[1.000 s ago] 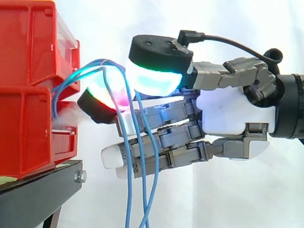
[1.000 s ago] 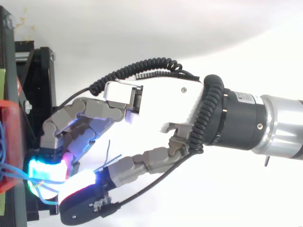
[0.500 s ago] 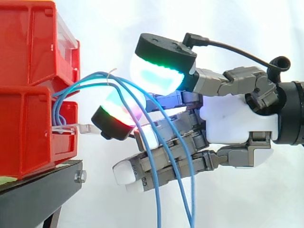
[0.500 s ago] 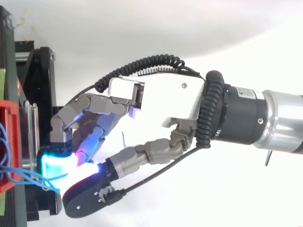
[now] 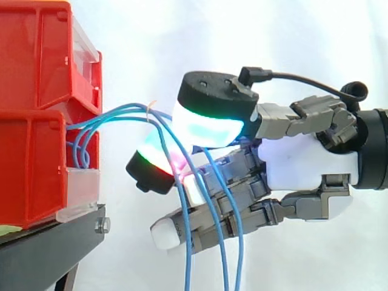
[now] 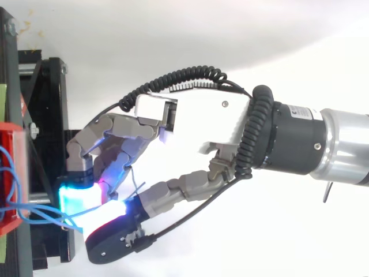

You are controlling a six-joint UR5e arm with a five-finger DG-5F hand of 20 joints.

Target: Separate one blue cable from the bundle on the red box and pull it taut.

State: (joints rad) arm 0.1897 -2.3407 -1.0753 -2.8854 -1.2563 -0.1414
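Note:
Two stacked red bins (image 5: 36, 121) stand at the left on a black stand (image 5: 54, 242). Thin blue cables (image 5: 115, 115) loop out of the lower bin's front and run right, nearly level, to my hand (image 5: 303, 163). Its glowing thumb pad (image 5: 212, 118) and a curled fingertip (image 5: 154, 167) pinch the strands between them. Past the pinch the cables hang down in front of the other fingers (image 5: 185, 242). From above, my hand (image 6: 202, 124) sits right of the red bin (image 6: 11, 173), with the strands (image 6: 40, 214) stretched across the gap.
A clear plastic strip (image 5: 79, 191) lines the lower bin's front edge. The black stand (image 6: 46, 115) juts out below the bins. A white curtain is behind everything, with open space under and right of the hand.
My hand has drawn back to the right, away from the bins, keeping its pinch. The cable span between bin and fingertips has lengthened and straightened; the hanging ends shifted right.

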